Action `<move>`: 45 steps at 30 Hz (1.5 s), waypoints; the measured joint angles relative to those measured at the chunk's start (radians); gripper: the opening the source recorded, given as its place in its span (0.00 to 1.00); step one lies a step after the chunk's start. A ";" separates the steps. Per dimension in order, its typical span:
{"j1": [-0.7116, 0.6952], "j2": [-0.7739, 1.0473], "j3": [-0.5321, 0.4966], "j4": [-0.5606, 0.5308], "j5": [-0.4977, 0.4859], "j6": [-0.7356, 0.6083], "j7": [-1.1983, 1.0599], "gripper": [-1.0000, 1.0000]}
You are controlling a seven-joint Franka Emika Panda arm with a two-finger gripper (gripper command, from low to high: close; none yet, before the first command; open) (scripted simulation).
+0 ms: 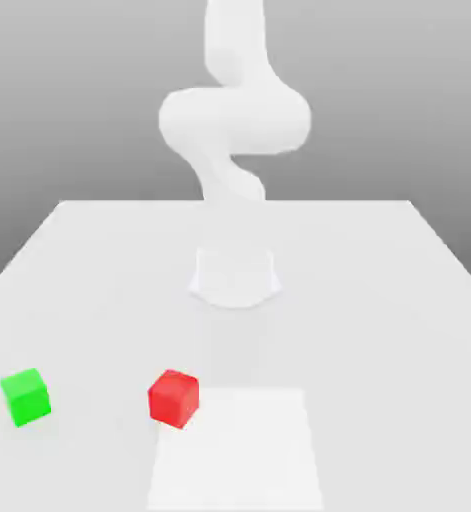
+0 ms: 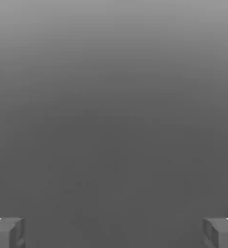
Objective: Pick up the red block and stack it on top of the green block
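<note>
The red block (image 1: 173,398) rests on the white table (image 1: 379,300) near the front, a little toward the exterior view's left of centre. The green block (image 1: 26,396) sits on the table farther to the exterior view's left, about level with the red one and well apart from it. The white arm (image 1: 234,120) rises from its base (image 1: 235,277) at the table's middle and bends upward. In the hand view my gripper (image 2: 114,232) is open, its grey fingertips (image 2: 7,232) spread wide with nothing between them against a plain grey backdrop.
A lighter square patch (image 1: 234,450) lies flat on the table at the front centre, just to the exterior view's right of the red block. The table's edges run along both sides and the back.
</note>
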 joint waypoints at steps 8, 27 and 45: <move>-0.075 0.277 -0.014 -0.212 -0.010 0.189 0.084 0.50; -0.177 0.928 -0.023 -0.465 0.046 0.672 0.152 0.00; -0.326 0.713 -0.122 -0.386 0.002 0.379 -0.043 0.00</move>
